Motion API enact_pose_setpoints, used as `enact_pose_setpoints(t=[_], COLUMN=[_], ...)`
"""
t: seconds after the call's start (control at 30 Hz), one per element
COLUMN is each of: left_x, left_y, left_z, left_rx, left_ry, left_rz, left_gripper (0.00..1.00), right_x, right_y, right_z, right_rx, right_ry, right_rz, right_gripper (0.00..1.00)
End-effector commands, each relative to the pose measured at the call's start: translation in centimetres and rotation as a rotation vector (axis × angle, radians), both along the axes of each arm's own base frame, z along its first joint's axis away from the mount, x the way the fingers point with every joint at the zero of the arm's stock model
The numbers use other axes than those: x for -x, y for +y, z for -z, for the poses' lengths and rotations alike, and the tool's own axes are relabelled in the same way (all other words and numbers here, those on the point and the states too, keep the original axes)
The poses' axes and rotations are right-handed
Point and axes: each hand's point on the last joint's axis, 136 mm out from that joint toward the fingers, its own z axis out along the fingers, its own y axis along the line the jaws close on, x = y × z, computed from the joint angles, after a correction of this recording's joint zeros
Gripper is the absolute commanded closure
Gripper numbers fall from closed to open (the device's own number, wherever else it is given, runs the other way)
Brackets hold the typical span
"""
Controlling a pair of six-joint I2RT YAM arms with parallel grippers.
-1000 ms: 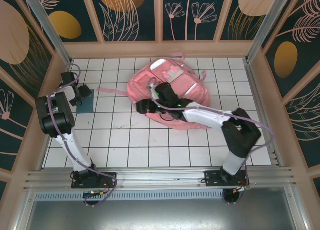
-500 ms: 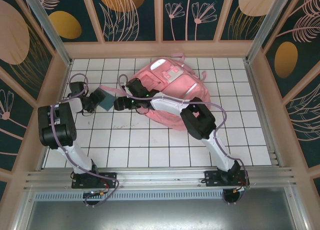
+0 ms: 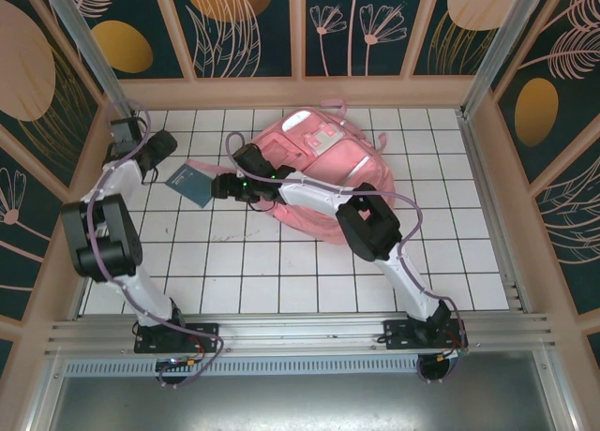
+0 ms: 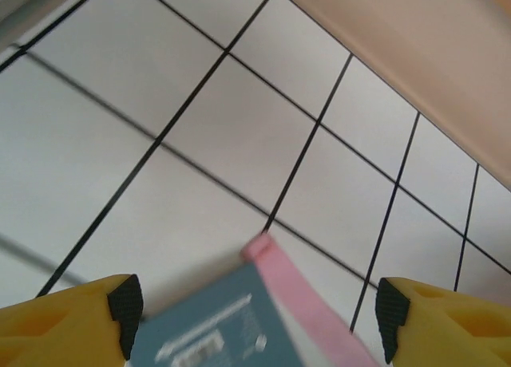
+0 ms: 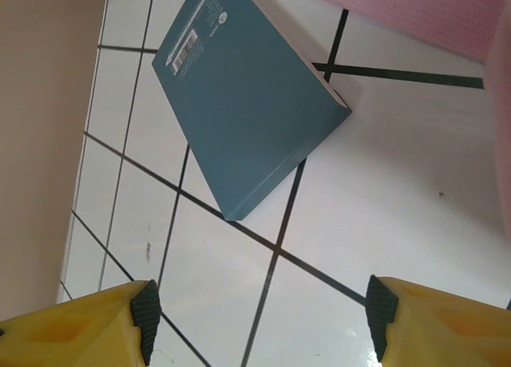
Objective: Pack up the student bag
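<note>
The student bag (image 3: pixel 328 169) is a large pink backpack lying flat at the back middle of the tiled table, and its edge shows in the right wrist view (image 5: pixel 431 8). A teal book (image 3: pixel 190 185) lies flat on the tiles to its left, beside a pink strap (image 3: pixel 214 170). My left gripper (image 3: pixel 165 161) hovers open just behind and left of the book (image 4: pixel 215 339), with the strap (image 4: pixel 299 303) beside it. My right gripper (image 3: pixel 221 189) reaches left past the bag and stands open over bare tile, just short of the book (image 5: pixel 247 96).
A wooden wall (image 3: pixel 103 159) runs close along the table's left side, right behind my left arm. The back wall (image 4: pixel 415 72) is also near. Open tiles (image 3: pixel 281 262) spread in front of the bag and book.
The book has slid right from the table's left edge toward the bag. My left gripper has drawn back toward the far-left corner. My right gripper has swung left off the bag to the book.
</note>
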Motion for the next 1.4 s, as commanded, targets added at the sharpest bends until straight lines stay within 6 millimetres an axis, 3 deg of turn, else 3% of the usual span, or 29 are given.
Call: enact_pose_setpoints(t=[0.0, 0.2, 0.4, 0.6, 1.1, 1.37], left_x=[-1.6, -3.0, -2.2, -0.5, 4.2, 5.4], left_y=[-1.6, -2.2, -2.5, -3.3, -6.5, -8.8], left_z=[3.6, 5.9, 8.3, 9.8, 10.7, 11.1], left_rx=[0.058, 0.098, 0.127, 0.179, 0.333, 0.366], left_ry=[0.071, 0.103, 0.144, 0.169, 0.181, 0.197], left_rz=[0.122, 0.177, 0.173, 0.159, 0.14, 0.178], left_gripper=[0.22, 0.19, 0.18, 0.17, 0.16, 0.16], right_x=[-0.4, -0.8, -1.1, -1.7, -2.3, -3.0], right_y=[0.6, 1.2, 2.0, 1.6, 1.0, 1.6], right_z=[1.0, 2.3, 3.4, 6.1, 9.6, 10.3], right_rx=[-0.047, -0.046, -0.036, 0.041, 0.105, 0.089], right_ry=[0.116, 0.189, 0.21, 0.228, 0.214, 0.197], right_rz=[0.084, 0.142, 0.159, 0.2, 0.218, 0.19], right_gripper=[0.31, 0.3, 0.29, 0.29, 0.29, 0.29])
